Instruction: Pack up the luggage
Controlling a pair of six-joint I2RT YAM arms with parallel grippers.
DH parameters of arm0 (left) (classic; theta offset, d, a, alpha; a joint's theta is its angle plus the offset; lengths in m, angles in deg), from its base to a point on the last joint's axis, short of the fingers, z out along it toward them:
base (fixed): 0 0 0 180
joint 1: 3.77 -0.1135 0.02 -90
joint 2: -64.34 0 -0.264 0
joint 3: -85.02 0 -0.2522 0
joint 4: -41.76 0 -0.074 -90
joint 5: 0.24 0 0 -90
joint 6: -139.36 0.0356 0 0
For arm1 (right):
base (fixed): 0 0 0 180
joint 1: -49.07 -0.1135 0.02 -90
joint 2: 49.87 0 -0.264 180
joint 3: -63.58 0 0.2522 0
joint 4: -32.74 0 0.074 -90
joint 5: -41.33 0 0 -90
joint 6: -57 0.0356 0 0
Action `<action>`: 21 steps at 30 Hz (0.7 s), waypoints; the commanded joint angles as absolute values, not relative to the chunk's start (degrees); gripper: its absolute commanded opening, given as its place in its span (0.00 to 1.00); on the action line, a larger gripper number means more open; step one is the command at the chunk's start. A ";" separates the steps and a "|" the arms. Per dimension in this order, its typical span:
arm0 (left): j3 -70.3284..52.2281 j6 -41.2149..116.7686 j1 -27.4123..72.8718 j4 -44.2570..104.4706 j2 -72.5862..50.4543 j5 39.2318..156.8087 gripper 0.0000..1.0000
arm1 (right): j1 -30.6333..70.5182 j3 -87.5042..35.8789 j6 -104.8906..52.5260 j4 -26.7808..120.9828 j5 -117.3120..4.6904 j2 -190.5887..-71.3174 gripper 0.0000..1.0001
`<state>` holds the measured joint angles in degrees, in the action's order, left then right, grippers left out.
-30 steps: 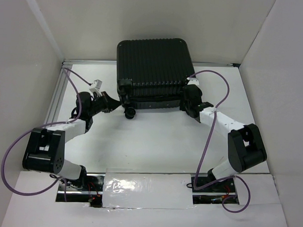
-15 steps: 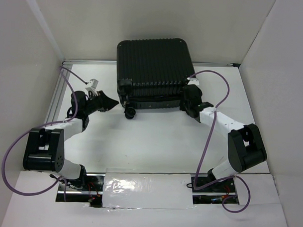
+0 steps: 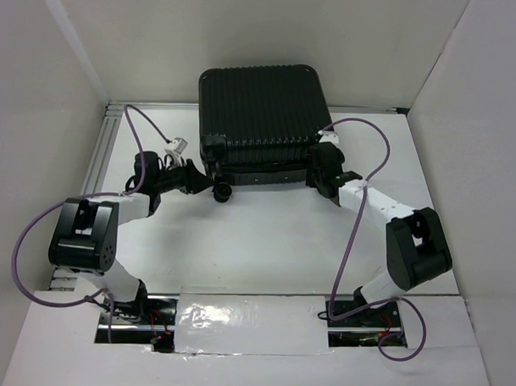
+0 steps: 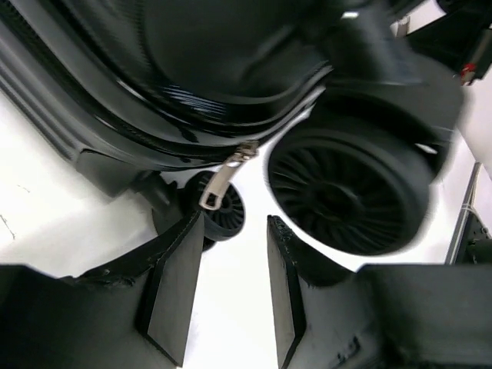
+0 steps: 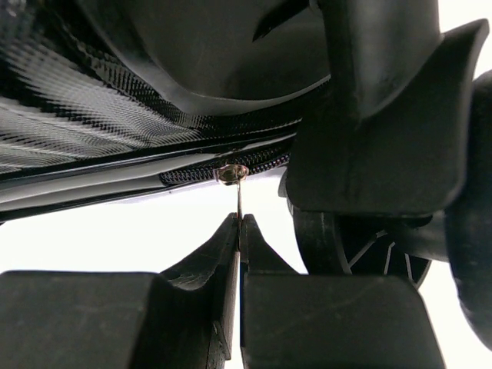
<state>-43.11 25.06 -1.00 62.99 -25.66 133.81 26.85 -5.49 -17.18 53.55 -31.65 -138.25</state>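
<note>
The black ribbed luggage (image 3: 261,117) lies closed at the back of the table. My left gripper (image 3: 199,179) is open at its near-left corner, just short of a wheel (image 3: 221,191). In the left wrist view my left gripper (image 4: 234,227) has its jaws apart, below a silver zipper pull (image 4: 223,178) hanging from the shell and beside a big wheel (image 4: 346,188). My right gripper (image 3: 320,171) is at the near-right corner. In the right wrist view my right gripper (image 5: 240,224) is shut on a thin metal zipper pull (image 5: 239,198) hanging from the zipper track.
White walls enclose the table on the left, right and back. A metal rail (image 3: 102,158) runs along the table's left edge. Purple cables (image 3: 362,129) loop above both arms. A foil-covered strip (image 3: 245,324) lies between the arm bases.
My left gripper has swung right toward the luggage's near-left corner and wheel. The right arm and the luggage have barely moved.
</note>
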 commanded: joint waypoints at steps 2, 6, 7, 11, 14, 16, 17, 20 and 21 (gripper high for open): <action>-40.00 28.44 -1.05 65.18 -28.11 135.82 0.52 | 27.98 -8.10 -17.09 55.12 -28.54 -139.70 0.00; -38.24 27.92 -1.05 65.18 -30.14 135.81 0.58 | 27.98 -8.63 -17.09 55.12 -28.54 -140.22 0.00; -37.54 27.91 -1.05 65.70 -31.27 136.34 0.59 | 27.98 -9.15 -17.09 55.12 -28.54 -140.22 0.00; -36.40 26.42 -1.05 67.90 -34.17 138.80 0.63 | 27.98 -9.68 -17.09 55.12 -28.54 -141.54 0.00; -35.17 26.42 -1.05 68.52 -35.76 140.03 0.64 | 27.98 -10.30 -17.09 55.65 -28.02 -142.25 0.00; -34.64 26.42 -1.05 68.52 -36.65 142.05 0.64 | 27.98 -10.30 -17.09 55.65 -28.02 -142.25 0.00; -34.64 26.42 -1.05 69.22 -37.43 142.58 0.64 | 27.98 -10.30 -17.09 55.65 -28.02 -142.77 0.00; -34.02 24.76 -1.05 72.29 -38.05 144.25 0.63 | 27.98 -10.82 -17.09 55.65 -27.49 -142.77 0.00; -34.02 23.88 -1.05 73.26 -38.05 145.21 0.63 | 27.98 -10.82 -17.09 55.65 -27.49 -143.29 0.00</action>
